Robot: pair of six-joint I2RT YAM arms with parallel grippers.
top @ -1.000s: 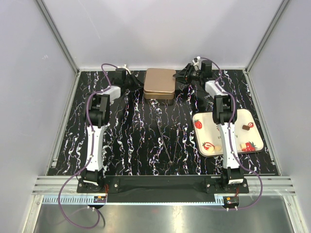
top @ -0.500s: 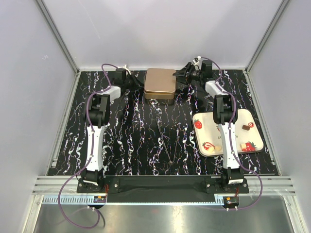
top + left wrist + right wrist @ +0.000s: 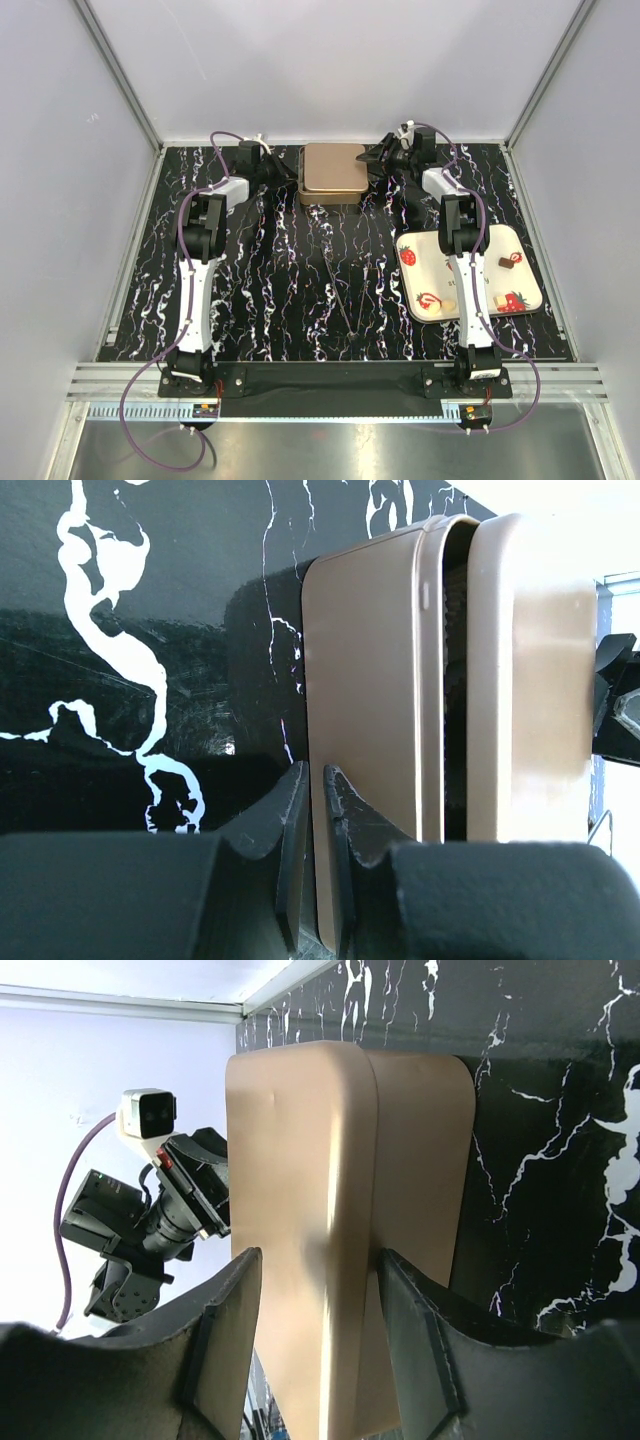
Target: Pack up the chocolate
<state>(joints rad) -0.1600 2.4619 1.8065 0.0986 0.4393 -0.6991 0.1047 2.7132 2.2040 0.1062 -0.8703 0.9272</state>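
Top cam overhead; wrist cams close, opp. sides of tin [image 3: 332,172]

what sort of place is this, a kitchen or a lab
Most likely a robot lab test cell, not a kitchen: grey walls on metal framing box in a black marbled table, two cabled arms are bolted to its near edge, and both reach a gold tin.

A dark brown chocolate [image 3: 506,263] lies toward the right side of the white tray [image 3: 424,275]. Near the tray's front edge lie a pale chocolate [image 3: 449,305] at the left and a second pale chocolate [image 3: 499,300] further right, well apart.
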